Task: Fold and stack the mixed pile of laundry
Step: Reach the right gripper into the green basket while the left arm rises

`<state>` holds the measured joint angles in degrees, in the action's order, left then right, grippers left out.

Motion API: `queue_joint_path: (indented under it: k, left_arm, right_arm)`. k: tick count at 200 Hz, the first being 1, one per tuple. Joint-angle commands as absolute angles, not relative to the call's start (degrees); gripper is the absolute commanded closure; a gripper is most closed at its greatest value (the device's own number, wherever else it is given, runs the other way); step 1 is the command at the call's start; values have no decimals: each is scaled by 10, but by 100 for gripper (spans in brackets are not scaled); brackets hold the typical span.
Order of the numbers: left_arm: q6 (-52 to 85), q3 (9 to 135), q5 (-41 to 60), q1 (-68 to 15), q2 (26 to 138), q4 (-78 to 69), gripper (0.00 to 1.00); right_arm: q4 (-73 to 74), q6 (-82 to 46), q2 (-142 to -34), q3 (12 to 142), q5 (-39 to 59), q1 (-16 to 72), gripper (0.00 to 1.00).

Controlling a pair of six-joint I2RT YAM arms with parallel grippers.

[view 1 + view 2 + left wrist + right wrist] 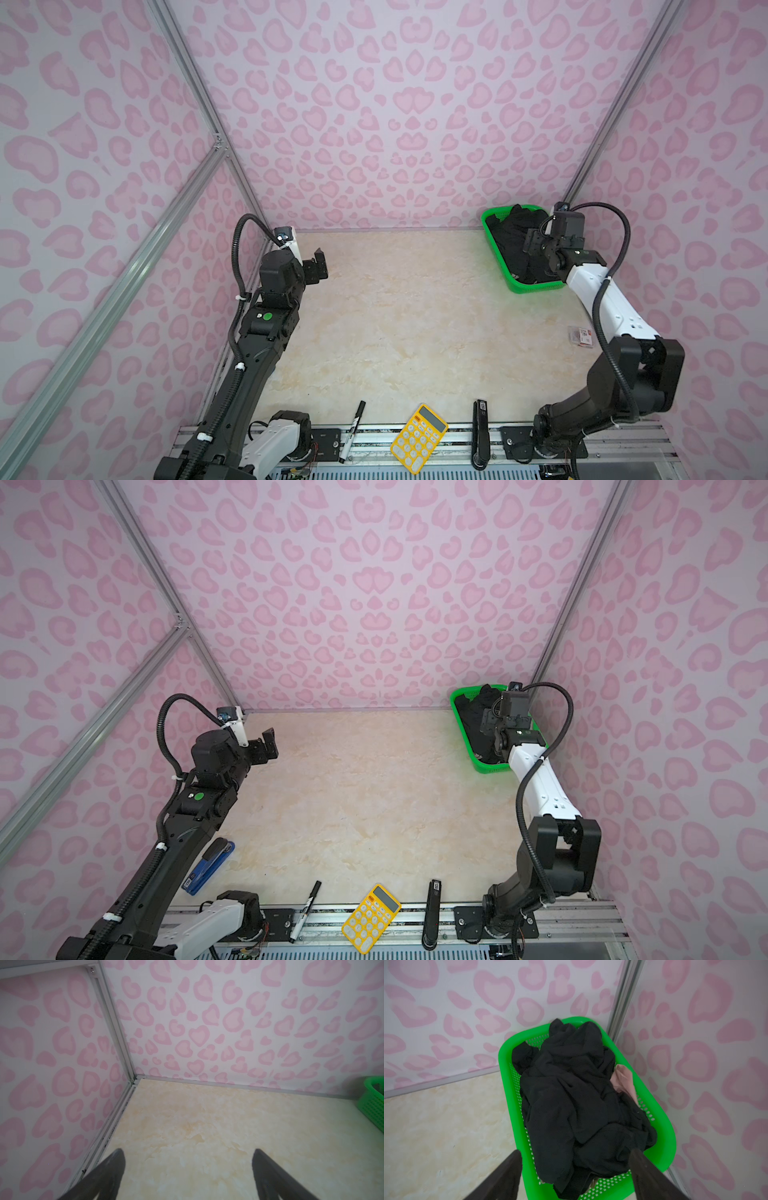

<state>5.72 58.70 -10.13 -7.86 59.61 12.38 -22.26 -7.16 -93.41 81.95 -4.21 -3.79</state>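
Closest to the lens in the right wrist view: right tool (576, 1153), jaws apart, nothing between them, poised over the near end of the mixed laundry pile (571, 1095). Directly beneath and ahead of it, 1 large black garment (562, 1126) heaped on top, hiding most else. Beside that, 1 pink piece (623, 1078) against the wall of the green basket (662, 1126). Probably lined up for a first pinch. Well apart across the tabletop (436, 1126), left tool (188, 1151), jaws wide, holding nothing, likely waiting to help spread cloth.
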Motion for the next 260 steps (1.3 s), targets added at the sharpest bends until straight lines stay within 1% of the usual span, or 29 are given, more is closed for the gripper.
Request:
queue_joint_path:
  k: [1, 24, 54, 80, 133, 154, 190, 199, 231, 260]
  left_arm:
    - [52, 616, -39, -78, 584, 219, 3]
    - [56, 629, -3, -78, 565, 244, 3]
    - [60, 634, 23, -79, 543, 260, 3]
    - [58, 630, 25, -79, 532, 274, 3]
    - [57, 614, 30, -77, 513, 286, 3]
    - [61, 609, 32, -79, 512, 287, 3]
    - [70, 598, 33, -78, 512, 276, 3]
    - [74, 594, 34, -78, 513, 271, 3]
    - [91, 585, 38, -79, 525, 258, 3]
    - [105, 585, 47, -78, 539, 251, 3]
  right_arm:
    - [-320, -94, -1005, 892, 11, -47, 24]
    - [-336, -101, -1072, 945, 49, -54, 31]
    - [-361, -123, -1140, 1000, 54, -56, 39]
    - [-357, -140, -1175, 1014, 52, -59, 43]
    - [-355, -151, -1223, 1027, 50, -61, 54]
    - [-345, -152, -1226, 1019, 52, -64, 64]
    - [-338, -143, -1205, 1008, 53, -67, 95]
    - [-332, -139, -1189, 1003, 54, -67, 100]
    - [-332, -122, -1118, 1009, 54, -63, 100]
    - [-330, -98, -1064, 1025, 32, -57, 100]
